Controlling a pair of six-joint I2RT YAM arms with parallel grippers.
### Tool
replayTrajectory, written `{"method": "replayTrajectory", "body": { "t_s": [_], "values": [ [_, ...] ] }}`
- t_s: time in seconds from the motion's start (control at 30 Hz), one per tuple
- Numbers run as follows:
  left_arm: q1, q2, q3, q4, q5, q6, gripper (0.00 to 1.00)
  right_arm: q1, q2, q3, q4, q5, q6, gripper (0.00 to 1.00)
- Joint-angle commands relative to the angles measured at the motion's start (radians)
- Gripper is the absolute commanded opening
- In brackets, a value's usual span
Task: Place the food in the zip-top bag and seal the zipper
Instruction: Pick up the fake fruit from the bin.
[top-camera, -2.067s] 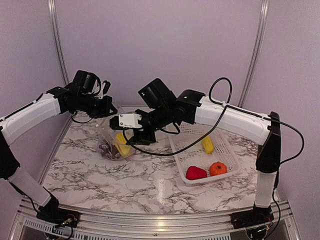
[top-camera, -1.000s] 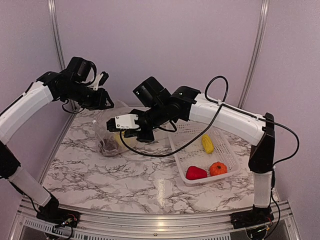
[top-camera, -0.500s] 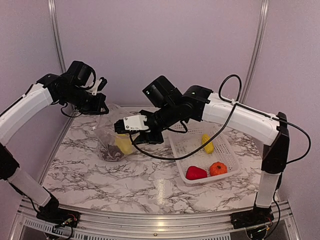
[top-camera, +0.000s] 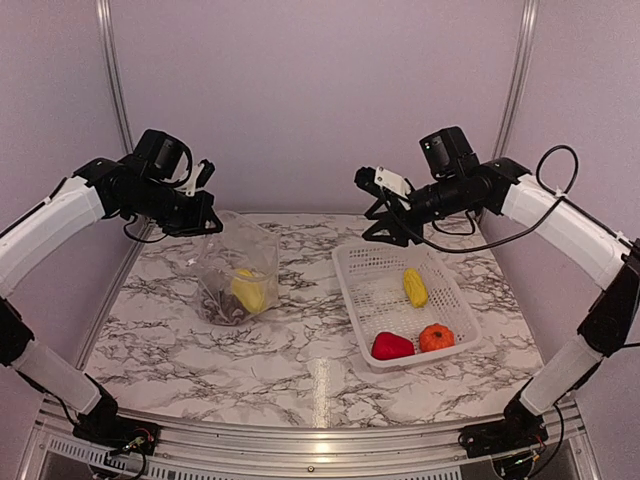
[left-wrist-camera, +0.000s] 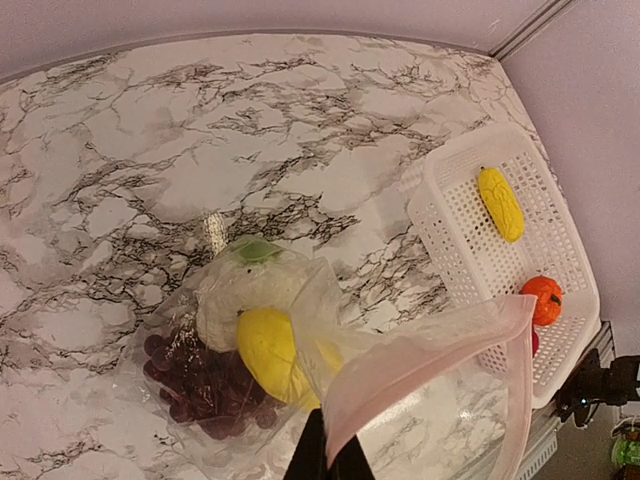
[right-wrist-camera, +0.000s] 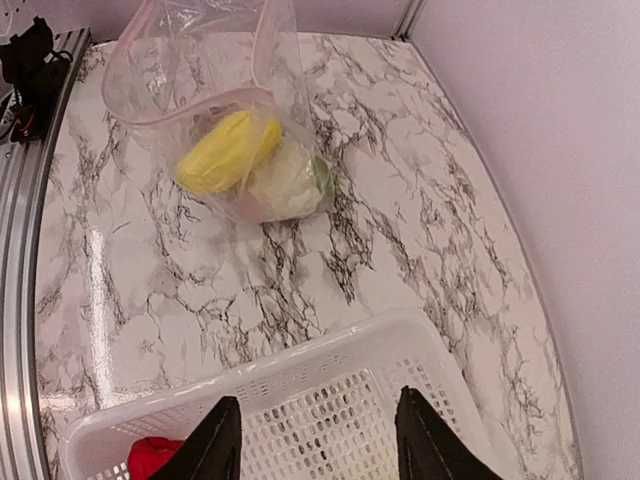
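Clear crinkly zip-top bag (top-camera: 238, 275) hangs open from the left gripper (left-wrist-camera: 328, 455), jaws pinched together on its mouth edge.
Below those jaws, in the bag's bottom, lie a white cauliflower (left-wrist-camera: 235, 295), dark purple grapes (left-wrist-camera: 195, 385) and a yellow piece (left-wrist-camera: 265, 350). The right gripper (right-wrist-camera: 315, 440) has its jaws apart and empty above a white lattice basket (top-camera: 347, 290), which holds a second yellow piece (top-camera: 414, 287), an orange round fruit (top-camera: 436, 337) and a red pepper (top-camera: 391, 346).

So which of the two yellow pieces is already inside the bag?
The smooth, plump one, inside the clear bag with the grapes; the ridged, corn-like one lies in the white basket.
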Motion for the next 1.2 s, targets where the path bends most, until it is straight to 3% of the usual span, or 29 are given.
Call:
{"method": "replayTrajectory", "body": {
  "t_s": [0.0, 0.27, 0.67, 0.97, 1.1, 1.17],
  "values": [
    [-0.004, -0.045, -0.020, 0.023, -0.005, -0.001, 0.00, -0.092, 0.007, -0.122, 0.010, 0.043, 0.107, 0.50],
    [-0.005, -0.067, -0.046, 0.025, -0.032, -0.007, 0.00, -0.229, 0.043, -0.223, 0.091, 0.287, 0.305, 0.44],
    [-0.005, -0.065, -0.033, 0.048, -0.050, -0.011, 0.00, -0.328, 0.196, -0.227, 0.067, 0.309, 0.388, 0.42],
    [-0.005, -0.074, -0.039, 0.051, -0.046, -0.023, 0.00, -0.330, 0.315, -0.224, 0.053, 0.351, 0.404, 0.48],
    [-0.006, -0.077, -0.049, 0.052, -0.043, -0.023, 0.00, -0.331, 0.348, -0.215, 0.051, 0.367, 0.420, 0.63],
    [-0.006, -0.076, -0.057, 0.054, -0.040, -0.026, 0.00, -0.330, 0.370, -0.208, 0.044, 0.369, 0.424, 0.64]
  ]
}}
